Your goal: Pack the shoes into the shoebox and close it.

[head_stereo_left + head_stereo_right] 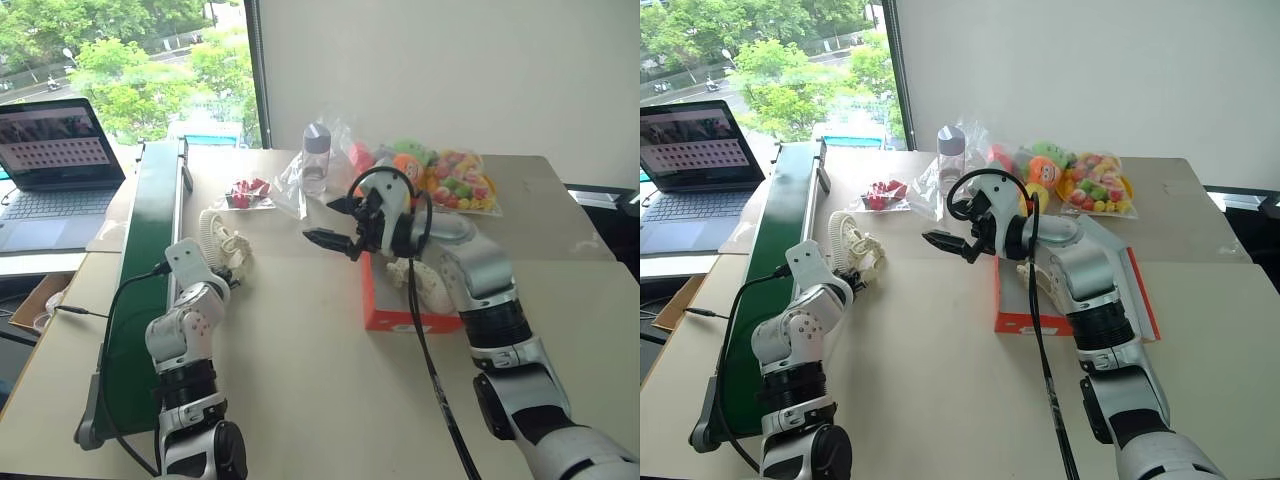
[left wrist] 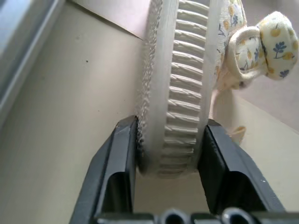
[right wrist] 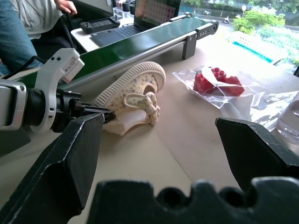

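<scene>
Head views: left gripper (image 1: 222, 268) at heel of shoe (image 1: 222, 240) by conveyor (image 1: 150, 260); other shoe (image 1: 1038, 283) inside open shoebox (image 1: 1015, 322).

Left wrist: fingers (image 2: 117, 163) narrowed onto ribbed sole, long axis straight ahead.

Right wrist: right gripper (image 1: 337, 222) wide, empty, farther off.

Shoe (image 1: 222, 240) left of shoebox (image 1: 385, 312); second shoe (image 1: 428, 285) inside.

Head stereo pair high above the table (image 1: 300, 380); wrist cameras low, near one shared shoe (image 3: 133, 95).
</scene>
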Available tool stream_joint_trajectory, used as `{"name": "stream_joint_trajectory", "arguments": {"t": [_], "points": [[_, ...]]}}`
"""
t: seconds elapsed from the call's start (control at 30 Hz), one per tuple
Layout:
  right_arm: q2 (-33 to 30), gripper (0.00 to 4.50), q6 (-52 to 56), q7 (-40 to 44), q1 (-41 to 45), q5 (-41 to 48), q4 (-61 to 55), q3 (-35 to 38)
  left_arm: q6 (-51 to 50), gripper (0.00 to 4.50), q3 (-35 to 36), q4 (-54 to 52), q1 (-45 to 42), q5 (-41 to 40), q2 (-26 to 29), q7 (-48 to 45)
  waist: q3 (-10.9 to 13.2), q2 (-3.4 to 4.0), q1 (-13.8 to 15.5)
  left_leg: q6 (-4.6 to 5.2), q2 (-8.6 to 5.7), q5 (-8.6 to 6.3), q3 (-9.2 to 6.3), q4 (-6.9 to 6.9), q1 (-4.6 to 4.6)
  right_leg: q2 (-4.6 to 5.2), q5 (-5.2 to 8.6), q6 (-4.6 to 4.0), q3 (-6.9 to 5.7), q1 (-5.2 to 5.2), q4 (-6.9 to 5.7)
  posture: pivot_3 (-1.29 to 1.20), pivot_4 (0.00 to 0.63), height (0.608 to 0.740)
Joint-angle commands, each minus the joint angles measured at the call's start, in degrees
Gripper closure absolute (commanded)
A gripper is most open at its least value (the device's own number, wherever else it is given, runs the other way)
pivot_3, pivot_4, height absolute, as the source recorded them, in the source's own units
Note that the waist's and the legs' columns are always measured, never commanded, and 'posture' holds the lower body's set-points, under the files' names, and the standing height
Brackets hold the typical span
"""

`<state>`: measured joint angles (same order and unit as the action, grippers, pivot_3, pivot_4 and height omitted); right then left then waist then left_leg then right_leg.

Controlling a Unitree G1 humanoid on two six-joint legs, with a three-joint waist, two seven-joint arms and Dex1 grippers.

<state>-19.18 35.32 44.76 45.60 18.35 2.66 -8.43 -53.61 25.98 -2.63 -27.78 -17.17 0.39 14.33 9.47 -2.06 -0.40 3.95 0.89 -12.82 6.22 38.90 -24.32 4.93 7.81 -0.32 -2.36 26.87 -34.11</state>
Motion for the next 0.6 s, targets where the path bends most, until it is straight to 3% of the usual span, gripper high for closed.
{"name": "stream_joint_trajectory", "arguments": {"t": [0.03,0.2,0.47,0.6], "points": [[-0.55,0.0,0.32,-0.31,-0.13,0.68,-2.67,1.3,2.14,3.59,-0.2,-0.69,-1.06,-1.16,0.01,-0.83,0.0,0.0,0.04,0.01,-0.01,0.0,0.0,0.0,0.0,0.01,0.0,0.0,0.0,0.0,0.0,0.0,0.15,0.74],[0.84,0.0,1.95,-1.43,0.45,3.45,-2.67,4.11,3.26,3.63,-0.46,-5.32,-3.67,-6.04,-0.81,-4.32,0.01,-0.02,0.1,0.01,-0.01,0.0,0.0,0.0,-0.01,0.02,0.0,0.0,0.0,0.01,0.0,0.0,0.15,0.74],[4.13,0.0,6.27,-5.76,3.25,10.62,-1.4,11.7,-7.33,3.63,-0.31,-18.03,-7.2,-15.41,1.68,-5.46,0.04,-0.06,-0.18,0.04,-0.01,-0.02,-0.01,0.01,-0.05,0.01,-0.02,0.02,0.01,0.01,0.02,0.0,0.15,0.74],[6.85,0.0,8.71,-9.48,6.09,17.05,0.77,18.78,-12.22,3.63,4.81,-20.73,-10.98,-24.18,0.08,-3.61,0.04,-0.06,-0.35,0.04,0.02,0.01,-0.03,0.02,-0.02,-0.07,-0.02,0.02,0.02,-0.01,-0.02,0.0,0.15,0.74]]}}
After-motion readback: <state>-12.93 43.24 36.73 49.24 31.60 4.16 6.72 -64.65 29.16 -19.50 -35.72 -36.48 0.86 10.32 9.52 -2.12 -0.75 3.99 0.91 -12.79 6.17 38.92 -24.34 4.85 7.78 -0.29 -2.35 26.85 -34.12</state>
